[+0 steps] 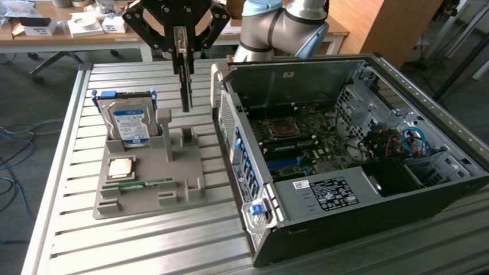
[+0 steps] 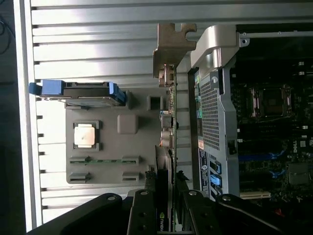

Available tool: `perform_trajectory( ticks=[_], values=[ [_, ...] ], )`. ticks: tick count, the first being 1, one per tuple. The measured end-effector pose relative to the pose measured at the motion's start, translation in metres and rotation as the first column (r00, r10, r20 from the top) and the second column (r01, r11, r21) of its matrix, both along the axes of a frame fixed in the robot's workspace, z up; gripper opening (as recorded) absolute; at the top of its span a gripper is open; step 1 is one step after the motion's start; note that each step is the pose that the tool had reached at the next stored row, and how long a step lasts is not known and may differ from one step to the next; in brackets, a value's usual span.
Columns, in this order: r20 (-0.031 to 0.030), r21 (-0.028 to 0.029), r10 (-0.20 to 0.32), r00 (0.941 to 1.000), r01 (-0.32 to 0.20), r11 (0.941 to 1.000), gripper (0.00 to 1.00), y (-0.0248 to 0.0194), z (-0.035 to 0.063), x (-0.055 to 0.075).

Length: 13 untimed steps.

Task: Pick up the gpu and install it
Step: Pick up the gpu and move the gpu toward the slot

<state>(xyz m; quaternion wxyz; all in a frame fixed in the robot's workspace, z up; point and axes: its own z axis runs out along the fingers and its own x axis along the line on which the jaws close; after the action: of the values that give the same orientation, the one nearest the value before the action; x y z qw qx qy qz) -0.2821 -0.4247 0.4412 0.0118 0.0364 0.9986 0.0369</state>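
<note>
Above the grey plastic parts tray (image 1: 153, 163), between the upright silver hard drive with a blue-white label (image 1: 130, 123) and the open black computer case (image 1: 321, 229), the thin flat gpu (image 1: 185, 80) hangs on edge, clear of the tray. The black gripper (image 1: 183, 41) has its jaws clamped on the card's upper end. Seen edge-on in the wrist view, the card is a narrow green board with dark parts and a silver metal bracket (image 2: 172, 46) at the end away from the gripper.

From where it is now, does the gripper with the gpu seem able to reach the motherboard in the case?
Probably yes. The gripper holds the gpu upright above the tray, beside the case, whose side lies open upward, so nothing seems to cover the motherboard.
</note>
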Motion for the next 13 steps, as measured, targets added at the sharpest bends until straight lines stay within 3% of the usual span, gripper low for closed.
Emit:
perform_trajectory(
  ticks=[6, 13],
  values=[
    [-0.0001, 0.0004, 0.000, 1.0000, 0.000, 1.0000, 0.26, 0.0000, 0.0068, 0.0000],
    [0.0000, 0.0005, 0.000, 1.0000, 0.000, 1.0000, 0.26, 0.0000, 0.0073, 0.0000]
  ],
)
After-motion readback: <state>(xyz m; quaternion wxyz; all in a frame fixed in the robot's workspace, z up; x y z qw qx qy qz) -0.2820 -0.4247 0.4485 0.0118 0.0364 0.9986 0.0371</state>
